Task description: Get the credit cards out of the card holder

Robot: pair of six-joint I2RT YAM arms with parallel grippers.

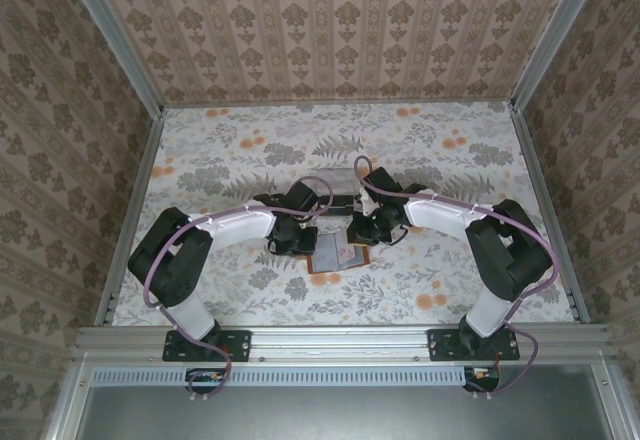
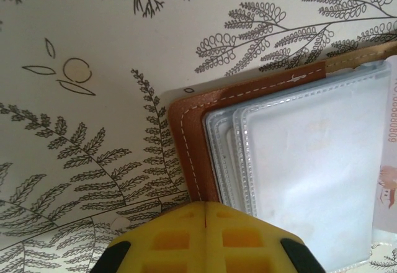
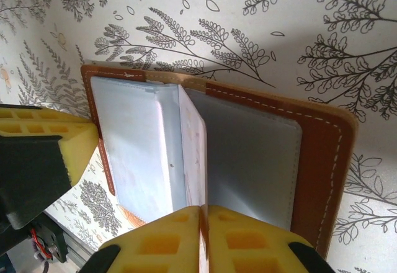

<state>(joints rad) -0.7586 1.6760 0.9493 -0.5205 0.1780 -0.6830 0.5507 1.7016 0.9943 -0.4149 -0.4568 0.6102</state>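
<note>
Left to right, seen from above: the left arm (image 1: 215, 235) reaches in over the fern-printed table (image 1: 230, 160). The left gripper (image 1: 300, 245) has its tip at the left edge of the card holder (image 1: 335, 258), which lies open and flat near the middle of the table, just in front of a clear tray (image 1: 338, 185).

In the left wrist view, the left gripper (image 2: 205, 210) has its yellow pads pressed together. The tips sit at the card holder's (image 2: 186, 130) reddish-brown border. Whether they pinch the leather cannot be told.

The card holder is a bifold of brown leather with pale stitching along a rounded corner. Inside are layered grey-blue pocket panels (image 2: 310, 161) with stitched edges. A pale card (image 2: 389, 161) bearing printed digits and a small picture shows at the right edge of that view.

In the right wrist view, the card holder (image 3: 322, 155) is spread open, with one grey-blue panel on each half. The pale card (image 3: 193, 149) stands on edge along the fold. The right gripper (image 3: 201, 214) is closing, and the card's near edge is between its pads. A yellow pad (image 3: 56, 139) of the left gripper rests at the far leather border.

From above, the right gripper (image 1: 358, 238) sits at the card holder's right side, with the right arm (image 1: 450, 215) behind it.
</note>
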